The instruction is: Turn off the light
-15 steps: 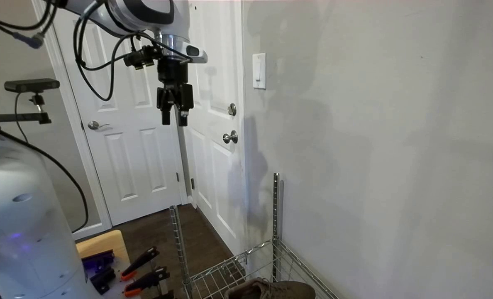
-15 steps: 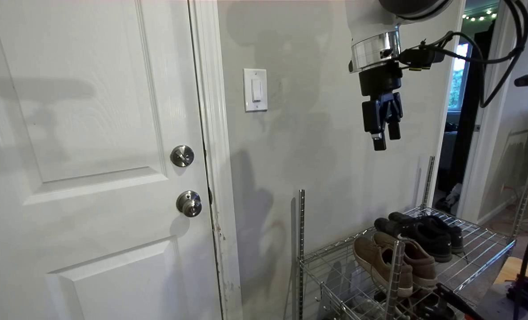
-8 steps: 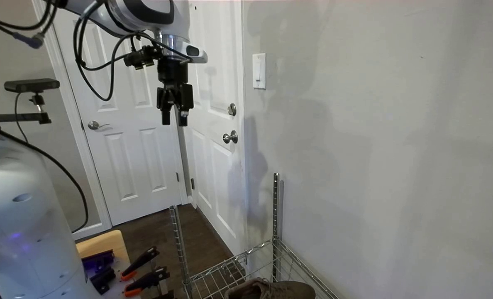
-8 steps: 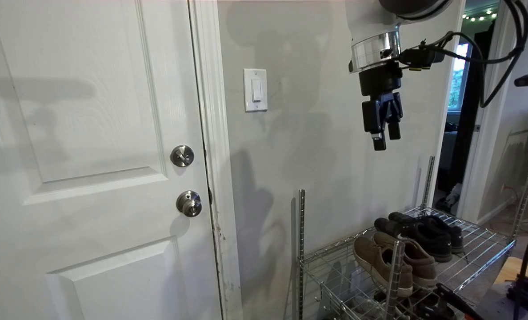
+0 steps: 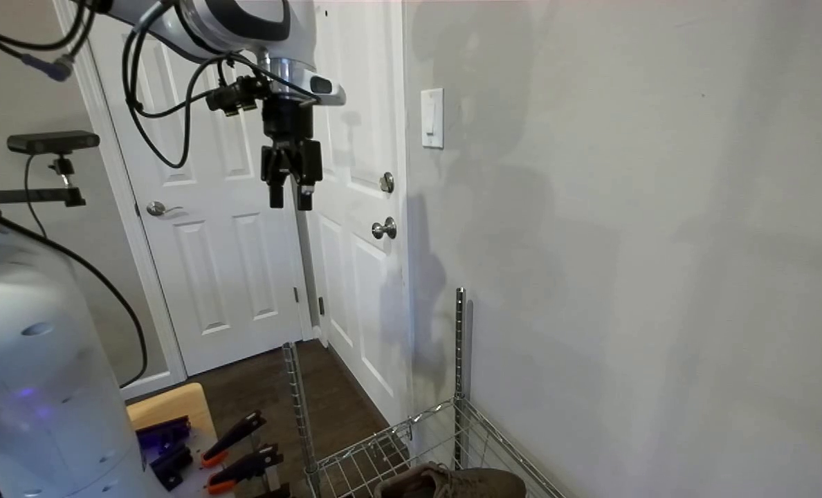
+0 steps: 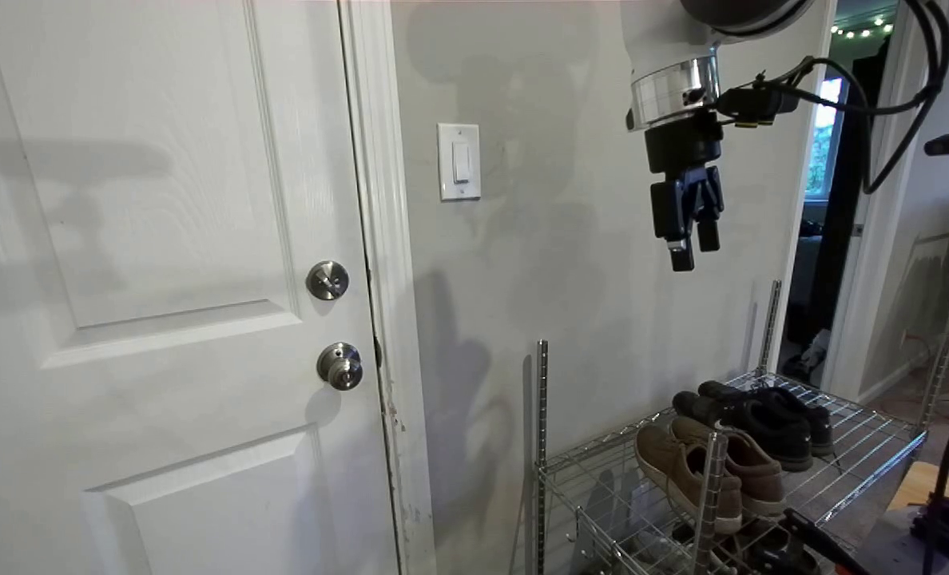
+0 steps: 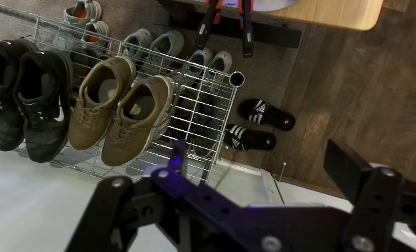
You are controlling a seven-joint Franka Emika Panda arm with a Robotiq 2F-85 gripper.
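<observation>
- From my remote seat I'm seeing the light's switch plate (image 6: 459, 162) sitting on the wall (image 6: 554, 263) just beside the door frame (image 6: 391, 239), at about 1 o'clock from the door knob (image 6: 339, 366) in an exterior view.
- My claw (image 5: 290, 204) is hanging pointed down, well apart from it. In an exterior view the plate (image 5: 432, 118) is showing up around 2 o'clock from the claw.
- Claw state: the fingers (image 7: 348, 171) are standing apart and aren't gripping anything. The wrist view is catching black slides (image 7: 267, 114) at 12 o'clock beyond them, down on the floor (image 7: 351, 87), but isn't showing the plate at all.
- Step-wise, I'm reckoning we're sitting right before the approach: nothing is touching the rocker (image 5: 430, 119) yet.
- Next move, imo: it's calling for swinging the claw across toward the wall, bringing it up to plate level, and tipping the fingers so they're pointing at the rocker rather than the floor.
- I'm also leaning toward bringing the fingers together first, since one blunt tip is probably going to be pushing better than two spread ones.
- Can't tell how the rocker is tipped from here, so I'm not guessing which end is needing the push.
</observation>
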